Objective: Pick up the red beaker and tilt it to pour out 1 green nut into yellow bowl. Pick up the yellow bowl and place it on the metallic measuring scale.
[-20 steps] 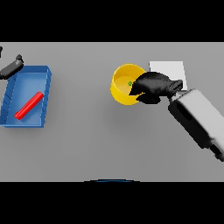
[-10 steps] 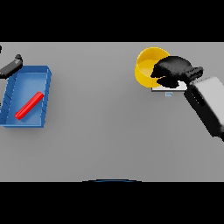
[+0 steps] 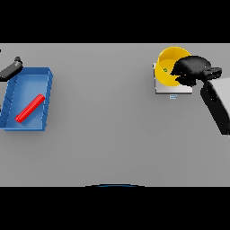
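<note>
The yellow bowl (image 3: 169,66) is over the metallic measuring scale (image 3: 173,87) at the far right, with a small green nut (image 3: 165,69) inside it. My right hand (image 3: 192,68) is curled round the bowl's right rim and covers that side. I cannot tell whether the bowl rests on the scale or hangs just above it. The red beaker (image 3: 29,108) lies on its side inside the blue tray (image 3: 45,76) at the left. My left hand (image 3: 11,70) shows at the far left edge, just behind the tray, holding nothing.
The blue tray takes up the left side of the grey table. The scale sits close to the table's far right part, with my right forearm (image 3: 216,105) reaching in from the right edge beside it.
My right hand has carried the yellow bowl to the right and away from me, from the table beside the scale to a spot over the scale. The left hand and beaker have not moved.
</note>
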`<state>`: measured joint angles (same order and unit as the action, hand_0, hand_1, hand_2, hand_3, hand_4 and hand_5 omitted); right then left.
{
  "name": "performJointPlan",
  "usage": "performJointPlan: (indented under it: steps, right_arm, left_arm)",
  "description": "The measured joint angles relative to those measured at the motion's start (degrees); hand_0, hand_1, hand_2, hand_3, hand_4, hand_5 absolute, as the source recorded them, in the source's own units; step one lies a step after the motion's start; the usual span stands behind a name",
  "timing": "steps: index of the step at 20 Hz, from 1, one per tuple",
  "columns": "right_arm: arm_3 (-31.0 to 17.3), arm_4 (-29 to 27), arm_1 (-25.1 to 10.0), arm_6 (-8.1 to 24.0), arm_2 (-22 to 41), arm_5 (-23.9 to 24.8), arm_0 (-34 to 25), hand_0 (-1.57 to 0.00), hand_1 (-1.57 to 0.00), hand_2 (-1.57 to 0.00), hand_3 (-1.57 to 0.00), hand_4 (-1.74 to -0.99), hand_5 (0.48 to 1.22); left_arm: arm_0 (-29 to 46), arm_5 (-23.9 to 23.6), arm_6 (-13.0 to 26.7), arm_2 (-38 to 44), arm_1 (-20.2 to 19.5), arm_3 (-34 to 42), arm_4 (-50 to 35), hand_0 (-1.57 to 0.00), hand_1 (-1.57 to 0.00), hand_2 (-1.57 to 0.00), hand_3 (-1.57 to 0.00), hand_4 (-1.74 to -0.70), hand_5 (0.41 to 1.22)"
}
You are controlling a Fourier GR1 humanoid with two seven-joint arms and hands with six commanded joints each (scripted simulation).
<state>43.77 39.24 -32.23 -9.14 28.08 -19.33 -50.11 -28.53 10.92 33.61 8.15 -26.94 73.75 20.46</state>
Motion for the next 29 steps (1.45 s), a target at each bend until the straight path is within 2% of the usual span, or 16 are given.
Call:
performJointPlan:
  steps: [1, 7, 9, 10, 11, 13, 15, 17, 20, 24, 29]
  right_arm:
    - [-1.5, 0.2, 0.5, 0.6, 0.1, 0.3, -0.5, -1.5, -1.34, -1.43, -1.54, -1.73, 1.221]
    - [-6.8, 0.8, 1.4, -1.3, 0.8, 2.0, -1.8, -1.4, -1.21, -1.32, -1.56, -1.73, 1.221]
    - [-7.7, 0.5, 1.4, -1.8, 0.7, 2.1, -2.0, -1.42, -1.23, -1.4, -1.54, -1.728, 1.221]
    - [-8.6, 0.3, 1.7, -2.5, 0.7, 2.6, -1.7, -1.4, -1.18, -1.29, -1.54, -1.67, 1.221]
    - [-8.4, 0.1, 2.0, -1.6, 0.6, 2.1, -1.7, -1.41, -1.15, -1.18, -1.39, -1.644, 1.221]
    - [-9.0, -0.5, 2.4, -0.5, 0.2, 1.6, -2.0, -1.19, -0.91, -0.91, -1.1, -1.6, 1.09]
    - [-10.1, -1.1, 2.5, -0.2, -0.3, 0.1, -3.1, -0.95, -0.69, -0.67, -0.88, -1.564, 0.991]
    - [-10.3, -1.4, 2.2, 0.3, -0.5, -1.1, -3.3, -0.71, -0.52, -0.52, -0.72, -1.54, 0.923]
    - [-11.0, -1.7, 2.2, -0.2, -0.8, -1.6, -3.2, -0.37, -0.28, -0.35, -0.56, -1.501, 0.865]
    - [-12.3, -0.5, 1.9, -0.7, 0.1, -1.9, -3.9, -0.15, -0.11, -0.18, -0.4, -1.452, 0.818]
    - [-11.8, -0.1, 1.7, -1.9, 0.9, -2.0, -3.6, -0.05, -0.04, -0.06, -0.26, -1.414, 0.796]
  left_arm:
    - [-0.3, 0.1, 0.6, 0.3, 0.0, -0.1, -0.3, 0.0, 0.0, 0.0, 0.0, -0.84, 0.775]
    - [0.3, 0.3, 0.6, -0.1, 0.1, -0.4, 0.0, 0.0, 0.0, 0.0, 0.0, -0.84, 0.776]
    - [-0.7, 0.1, 0.9, 0.2, -0.2, -0.7, 0.1, 0.0, 0.0, 0.0, 0.0, -0.84, 0.771]
    - [-0.8, 0.4, 0.7, 0.3, -0.3, -1.1, -0.1, 0.0, 0.0, 0.0, 0.0, -0.84, 0.772]
    - [-1.0, 0.4, 0.2, 0.4, -0.4, -1.8, -0.1, 0.0, 0.0, 0.0, 0.0, -0.84, 0.773]
    - [-1.0, 0.2, -0.8, 0.3, -0.3, -2.6, 0.0, 0.0, 0.0, 0.0, 0.0, -0.84, 0.773]
    - [-0.6, 0.0, -1.6, 0.5, -0.2, -2.3, -0.2, 0.0, 0.0, 0.0, 0.0, -0.85, 0.767]
    - [-0.4, 0.2, -1.6, 0.8, -0.7, -2.1, -0.4, 0.0, 0.0, 0.0, 0.0, -0.85, 0.766]
    - [-0.3, 0.5, -0.8, 0.4, -0.4, -0.9, -0.4, 0.0, 0.0, 0.0, 0.0, -0.85, 0.771]
    - [-0.3, 0.2, -0.5, 0.2, 0.0, -0.9, -0.3, 0.0, 0.0, 0.0, 0.0, -0.86, 0.772]
    - [0.1, 0.3, 0.6, 0.1, -0.1, 1.0, -0.3, 0.0, 0.0, 0.0, 0.0, -0.85, 0.768]
